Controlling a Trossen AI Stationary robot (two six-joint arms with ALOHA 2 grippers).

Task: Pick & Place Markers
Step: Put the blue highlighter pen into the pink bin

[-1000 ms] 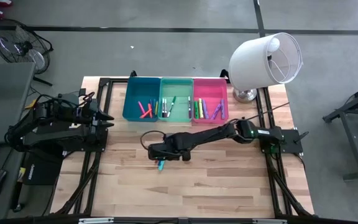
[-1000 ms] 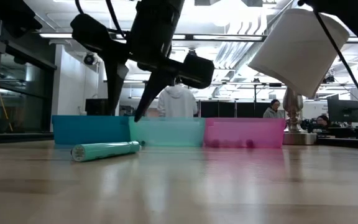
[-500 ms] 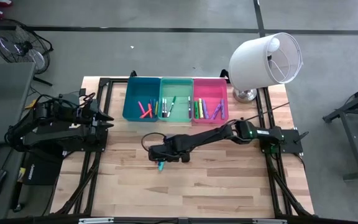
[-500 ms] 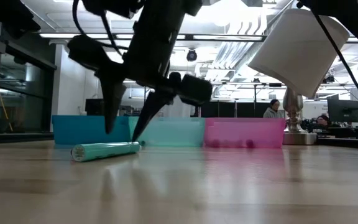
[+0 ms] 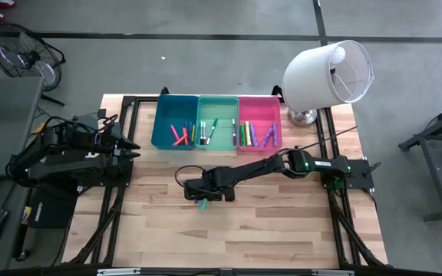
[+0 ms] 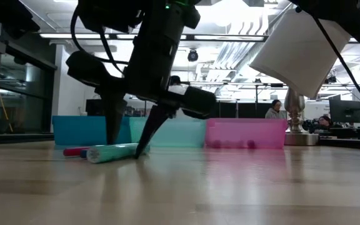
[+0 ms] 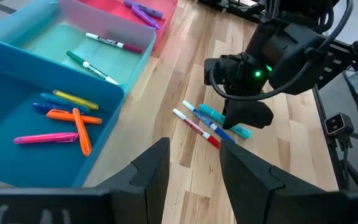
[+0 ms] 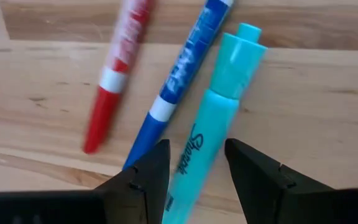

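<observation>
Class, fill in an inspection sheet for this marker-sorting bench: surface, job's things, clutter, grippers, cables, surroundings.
Surface: pale wooden tabletop in a black frame.
Job's things: teal highlighter marker, blue marker and red marker lie loose side by side on the wood; other markers lie sorted in the blue plastic bin, mint green bin and pink bin.
Clutter: white lamp at the table's far right corner.
Grippers: right gripper open, lowered with one finger on each side of the teal highlighter; left gripper open, waiting at the table's left edge.
Cables: black cable passing the lamp.
Surroundings: floor fan; person beyond the table.
</observation>
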